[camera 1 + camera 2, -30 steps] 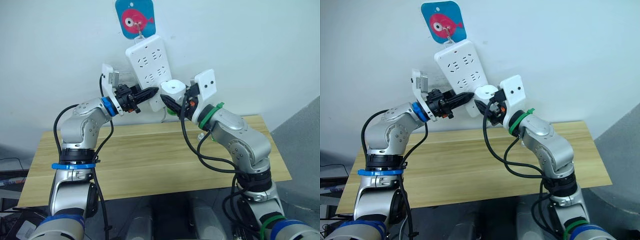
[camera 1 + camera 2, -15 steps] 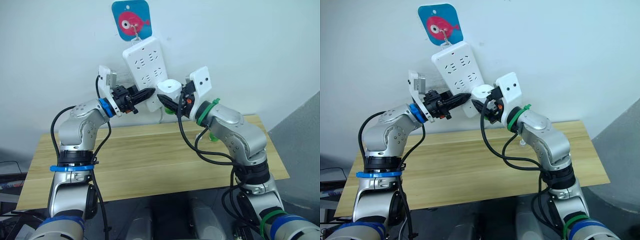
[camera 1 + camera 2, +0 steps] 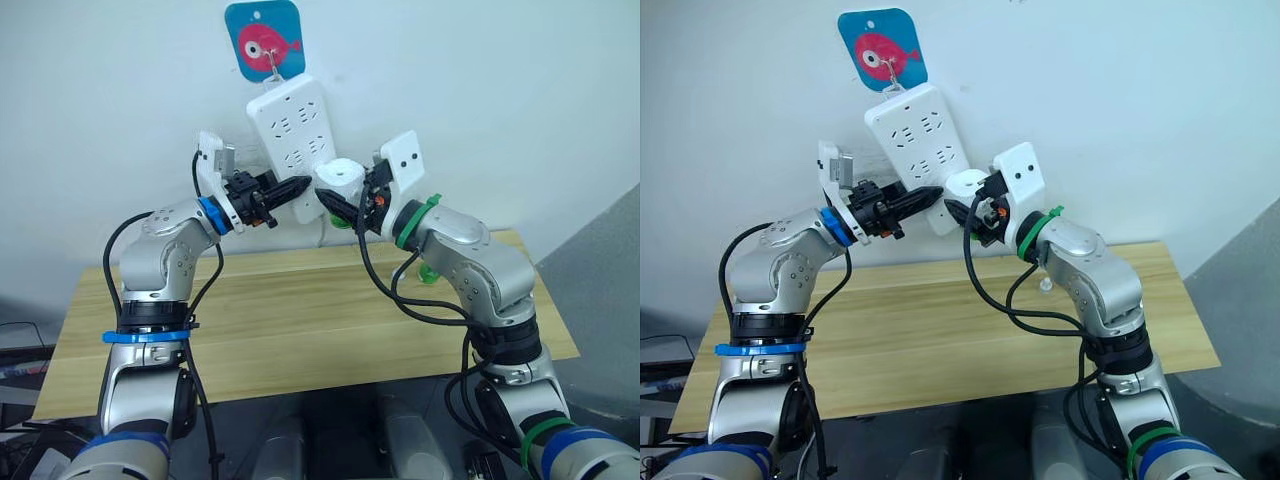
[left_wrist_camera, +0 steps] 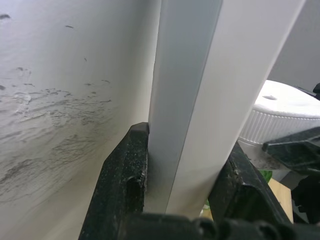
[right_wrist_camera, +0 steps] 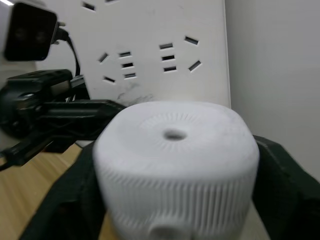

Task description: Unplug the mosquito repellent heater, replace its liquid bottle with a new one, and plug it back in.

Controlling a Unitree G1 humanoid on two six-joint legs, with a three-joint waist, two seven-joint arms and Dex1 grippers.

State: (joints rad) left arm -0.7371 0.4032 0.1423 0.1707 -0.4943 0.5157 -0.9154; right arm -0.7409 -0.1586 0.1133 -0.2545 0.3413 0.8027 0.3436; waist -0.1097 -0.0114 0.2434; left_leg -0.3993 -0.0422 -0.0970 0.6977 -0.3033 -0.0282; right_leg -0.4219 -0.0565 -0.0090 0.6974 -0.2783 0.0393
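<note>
While the left hand (image 3: 296,187) pinches the hanging power strip's (image 3: 291,130) edge under the fish hook (image 3: 264,39), the right hand (image 3: 340,205) stays clamped on the mosquito repellent heater (image 3: 338,180), nothing shifted.

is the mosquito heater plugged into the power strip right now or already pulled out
Cannot tell. The heater sits right against the power strip, gripped by the right tool, but its plug and socket are hidden; the left tool clamps the strip's edge.

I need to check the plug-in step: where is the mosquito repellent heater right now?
The mosquito repellent heater is up at the wall, at the lower end of the hanging power strip, gripped in the right claw.
</note>
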